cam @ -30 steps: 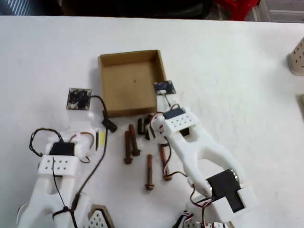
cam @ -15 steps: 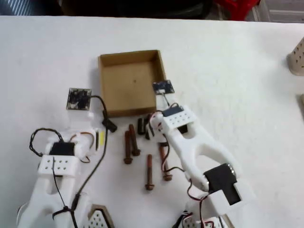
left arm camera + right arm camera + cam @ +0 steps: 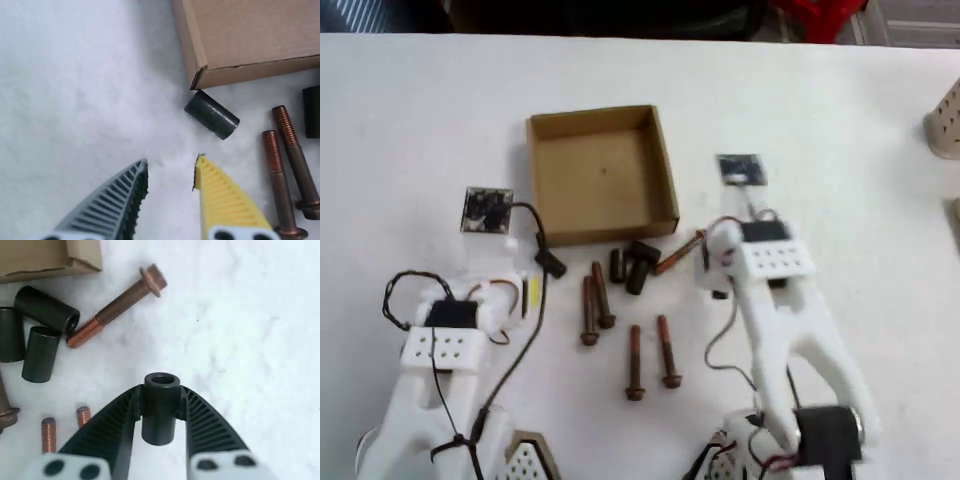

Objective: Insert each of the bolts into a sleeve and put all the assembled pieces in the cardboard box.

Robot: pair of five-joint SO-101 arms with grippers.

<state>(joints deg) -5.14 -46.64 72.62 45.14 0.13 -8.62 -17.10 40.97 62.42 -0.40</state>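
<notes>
My right gripper point(image 3: 160, 412) is shut on an upright black sleeve point(image 3: 160, 407), held just over the white table to the right of the parts. A copper bolt point(image 3: 117, 306) lies beside it, its threaded end by three loose sleeves point(image 3: 40, 354) near the cardboard box point(image 3: 50, 257). My left gripper point(image 3: 170, 167) is open and holds nothing, short of a lone black sleeve point(image 3: 211, 114) at the box corner point(image 3: 200, 75). Two bolts point(image 3: 280, 185) lie beside it. From above, the box point(image 3: 603, 172) holds nothing, and several bolts point(image 3: 634, 362) lie between the arms.
The small circuit boards point(image 3: 487, 208) point(image 3: 740, 170) on cables lie left and right of the box. A black cable point(image 3: 525, 340) runs along the left arm. A pale perforated object point(image 3: 945, 120) stands at the table's right edge. Open white table lies right of the right arm.
The right arm swung right, away from the sleeve cluster, with a sleeve in its gripper. One bolt now lies angled near the box's front right corner. The left arm kept still.
</notes>
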